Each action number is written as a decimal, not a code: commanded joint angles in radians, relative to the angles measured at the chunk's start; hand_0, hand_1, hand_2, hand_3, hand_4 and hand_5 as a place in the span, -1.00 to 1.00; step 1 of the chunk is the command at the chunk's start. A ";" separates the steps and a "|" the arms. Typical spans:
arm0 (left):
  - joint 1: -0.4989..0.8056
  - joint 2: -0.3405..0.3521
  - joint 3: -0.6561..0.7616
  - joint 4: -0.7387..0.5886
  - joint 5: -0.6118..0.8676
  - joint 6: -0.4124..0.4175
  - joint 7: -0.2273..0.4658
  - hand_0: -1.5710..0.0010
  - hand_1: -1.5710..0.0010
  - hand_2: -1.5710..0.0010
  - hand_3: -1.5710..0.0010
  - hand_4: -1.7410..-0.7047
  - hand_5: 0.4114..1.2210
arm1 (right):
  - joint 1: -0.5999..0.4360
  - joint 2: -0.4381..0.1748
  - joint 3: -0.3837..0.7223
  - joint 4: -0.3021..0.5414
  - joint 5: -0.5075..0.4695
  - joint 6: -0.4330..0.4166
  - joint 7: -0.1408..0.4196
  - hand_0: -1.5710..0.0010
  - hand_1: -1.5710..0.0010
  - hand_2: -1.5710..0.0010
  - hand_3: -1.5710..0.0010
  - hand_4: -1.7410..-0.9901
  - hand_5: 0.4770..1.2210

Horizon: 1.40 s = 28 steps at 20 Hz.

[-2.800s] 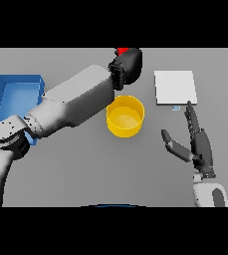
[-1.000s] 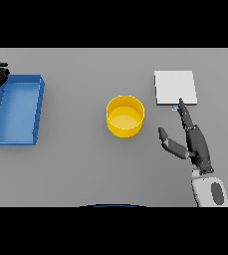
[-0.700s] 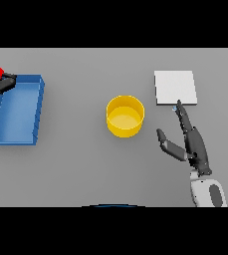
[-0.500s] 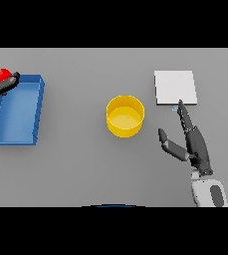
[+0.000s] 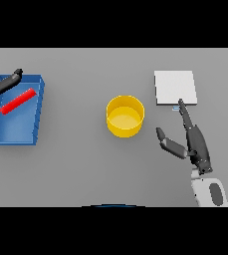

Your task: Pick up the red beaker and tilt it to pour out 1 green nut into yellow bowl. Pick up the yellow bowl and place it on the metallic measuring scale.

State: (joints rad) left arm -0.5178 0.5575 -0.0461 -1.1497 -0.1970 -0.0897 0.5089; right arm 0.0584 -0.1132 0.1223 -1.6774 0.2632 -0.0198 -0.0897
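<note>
Right hand sits at the lower right of the grey table, fingers straight and relaxed, thumb spread out to its left, holding nothing. Its longest fingertip points up the table and reaches the near edge of the metallic measuring scale, a flat pale square just beyond the hand. Whether the fingertip touches the scale or hovers over it cannot be told.

To the left of this hand, near but apart from the thumb, stands the yellow bowl, upright at the middle of the table. Its inside looks plain yellow; no green nut can be made out in it.

Far across the table, at the left edge of the view, the left hand shows with fingers spread and empty. Just below and beside those fingers lies the red beaker, on its side at a slant inside a blue tray.

Judging the task: the beaker is put away in the tray, so the pouring step appears to be finished, though the pictures cannot confirm a nut in the bowl. The second step is not yet done: the bowl is on the table, beside the scale rather than on it, and no hand grips it. The right hand is the nearer one to both.
</note>
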 commanded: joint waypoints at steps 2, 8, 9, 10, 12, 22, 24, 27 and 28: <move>0.020 -0.015 0.006 -0.019 0.014 0.015 -0.044 0.95 0.95 0.95 0.95 0.85 -0.42 | -0.024 -0.031 0.032 0.004 0.022 0.045 -0.028 1.00 1.00 1.00 1.00 0.74 -0.54; 0.028 -0.039 0.014 -0.060 0.042 0.022 -0.027 0.99 0.99 0.99 0.99 0.81 -0.34 | -0.203 -0.205 0.149 0.062 0.257 0.137 0.013 1.00 1.00 1.00 1.00 0.62 -0.59; 0.029 -0.034 0.019 -0.058 0.045 0.020 -0.030 0.99 0.99 0.99 0.99 0.80 -0.33 | -0.239 -0.227 0.172 0.081 0.297 0.148 0.007 1.00 1.00 1.00 1.00 0.61 -0.60; 0.026 -0.039 0.013 -0.054 0.042 0.018 -0.014 0.99 0.99 0.99 0.99 0.80 -0.32 | -0.284 -0.253 0.197 0.107 0.333 0.174 0.007 1.00 1.00 1.00 1.00 0.60 -0.60; 0.031 -0.044 0.015 -0.055 0.051 0.013 -0.021 0.99 0.99 1.00 0.99 0.79 -0.32 | -0.347 -0.285 0.253 0.141 0.399 0.210 -0.026 1.00 1.00 1.00 1.00 0.57 -0.58; 0.050 -0.031 0.025 -0.054 0.055 0.004 -0.050 1.00 1.00 1.00 1.00 0.80 -0.30 | -0.592 -0.305 0.441 0.360 0.556 0.335 -0.147 1.00 1.00 1.00 1.00 0.55 -0.55; 0.039 -0.032 0.027 -0.049 0.056 0.005 -0.043 1.00 1.00 1.00 1.00 0.80 -0.30 | -0.633 -0.292 0.473 0.397 0.568 0.370 -0.167 1.00 1.00 1.00 1.00 0.56 -0.53; 0.045 -0.027 0.026 -0.048 0.054 0.000 -0.057 1.00 1.00 1.00 1.00 0.80 -0.29 | -0.677 -0.279 0.511 0.443 0.589 0.416 -0.167 1.00 1.00 1.00 1.00 0.54 -0.49; 0.046 -0.018 0.028 -0.051 0.053 -0.005 -0.054 1.00 1.00 1.00 1.00 0.80 -0.29 | -0.697 -0.273 0.520 0.473 0.599 0.422 -0.164 1.00 1.00 1.00 1.00 0.54 -0.48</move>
State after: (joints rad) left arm -0.4718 0.5399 -0.0176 -1.2008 -0.1444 -0.0938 0.4556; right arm -0.6389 -0.3859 0.6416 -1.2048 0.8621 0.4019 -0.2500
